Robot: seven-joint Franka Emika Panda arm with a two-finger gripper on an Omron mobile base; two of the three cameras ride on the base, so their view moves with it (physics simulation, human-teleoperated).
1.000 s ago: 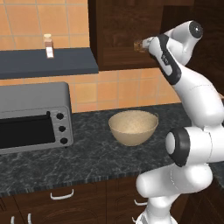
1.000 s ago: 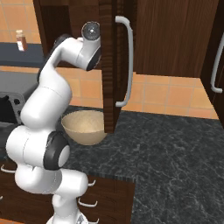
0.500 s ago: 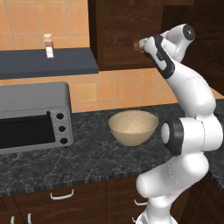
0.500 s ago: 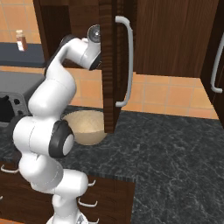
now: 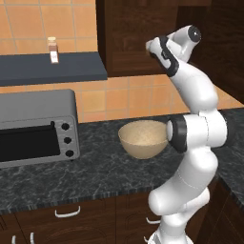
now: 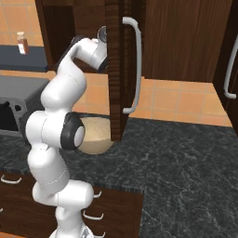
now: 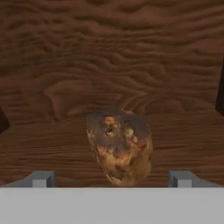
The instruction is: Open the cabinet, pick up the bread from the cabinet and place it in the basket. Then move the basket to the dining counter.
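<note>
The cabinet [image 5: 133, 38] stands open, and its door [image 6: 116, 69] shows edge-on with the curved silver handle [image 6: 133, 65]. On the wooden shelf inside lies the bread [image 7: 119, 144], a small dark brown crusty lump. My gripper [image 7: 111, 179] is open, one fingertip [image 7: 41, 178] on each side just short of the bread, not touching it. From the left base the gripper [image 5: 149, 47] reaches into the cabinet opening. The tan basket [image 5: 143, 138] sits empty on the dark granite counter below my arm. The dining counter is out of view.
A silver toaster oven [image 5: 35, 126] stands at the left on the dark speckled counter [image 5: 95, 171]. Above it a dark shelf [image 5: 52, 69] carries a small spice jar [image 5: 53, 50]. Another cabinet handle [image 6: 228, 65] is at the far right. Drawers [image 5: 66, 212] lie under the counter.
My arm has stretched upward and pushed the hand a little further left into the cabinet. The gripper has stayed open. The basket has not moved.
</note>
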